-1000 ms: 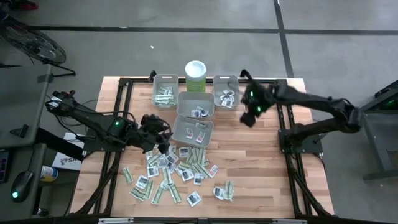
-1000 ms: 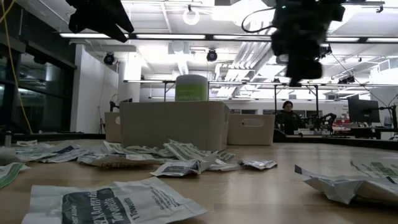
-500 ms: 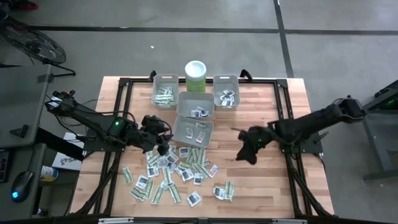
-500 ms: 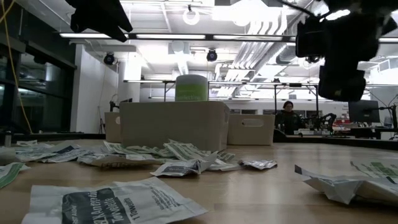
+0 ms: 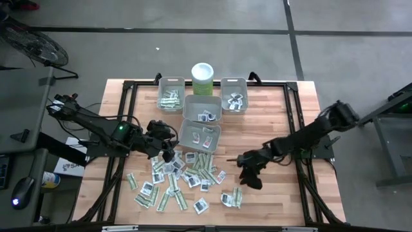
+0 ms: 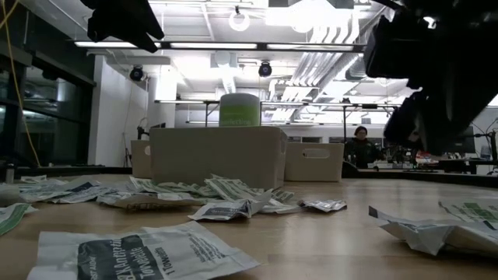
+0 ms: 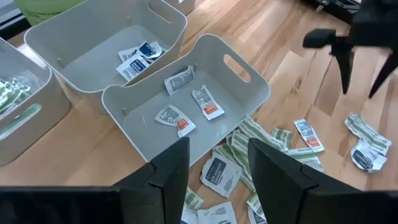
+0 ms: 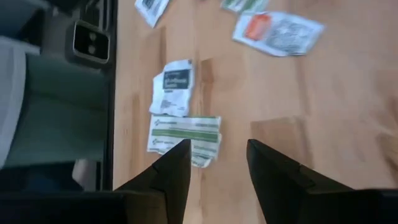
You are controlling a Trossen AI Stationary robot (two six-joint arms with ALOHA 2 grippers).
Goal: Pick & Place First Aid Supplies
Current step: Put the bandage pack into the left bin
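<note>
Packets (image 5: 180,174) lay mid-counter (image 5: 277,193), print unreadable; bins (image 5: 199,132) above. Left fingers (image 7: 168,171) and right fingers (image 8: 177,165) open, empty.

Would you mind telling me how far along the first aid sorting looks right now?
Done: a few packets already lie in each grey bin. In hand: nothing is held; the right end effector, open, is above the table next to a small packet cluster, while the left end effector hovers open over the main pile. Left: dozens of loose packets on the table.
</note>
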